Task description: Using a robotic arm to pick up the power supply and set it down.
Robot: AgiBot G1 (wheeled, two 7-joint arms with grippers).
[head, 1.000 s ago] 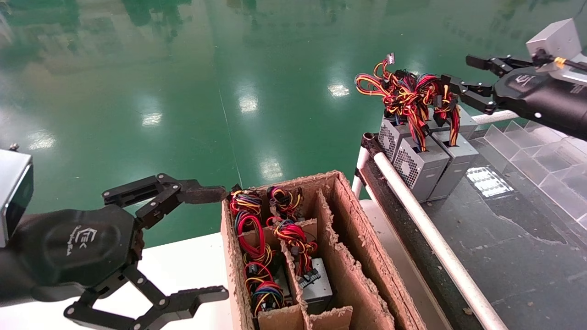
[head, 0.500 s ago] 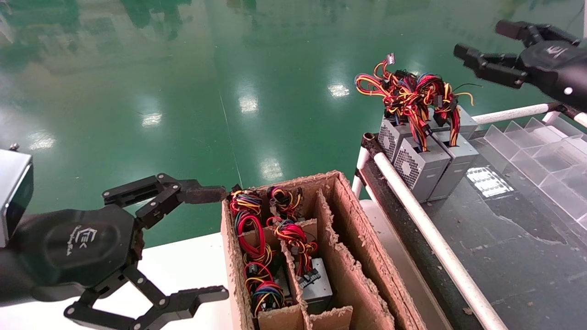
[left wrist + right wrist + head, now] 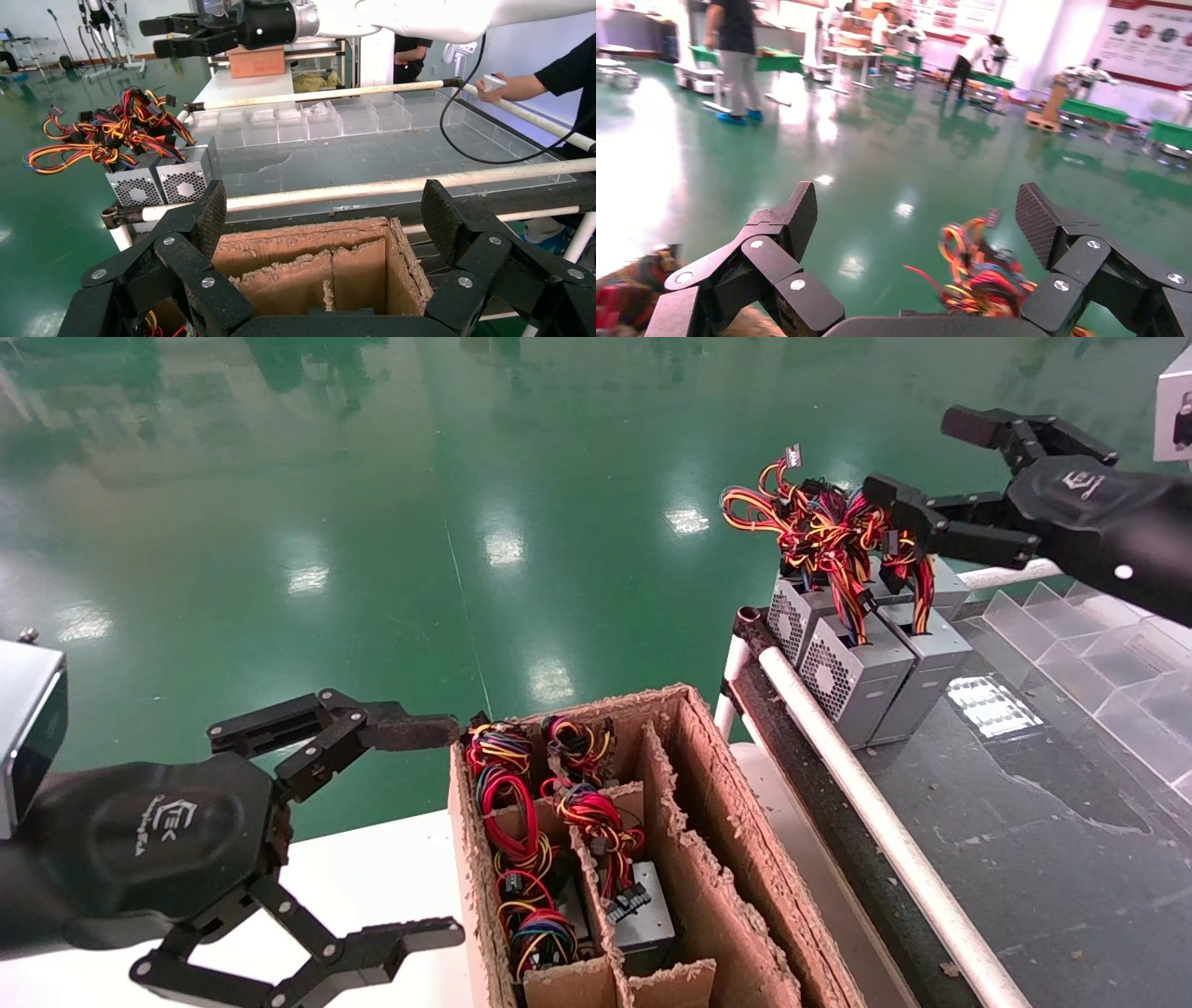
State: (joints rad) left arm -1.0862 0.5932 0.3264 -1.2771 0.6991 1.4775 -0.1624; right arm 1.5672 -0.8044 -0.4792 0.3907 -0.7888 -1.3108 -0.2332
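Right gripper upper right, fingers spread above the power supply wires; left gripper lower left, likewise spread.

A divided cardboard box stands at centre front on the counter, with power supplies in its left compartments (wire bundles uppermost). Left of the box hangs the left hand, fingers spread. To the right runs a railed bench; at its far left corner stands the power supply beside two others. Above their wires hovers the right hand, fingers apart.
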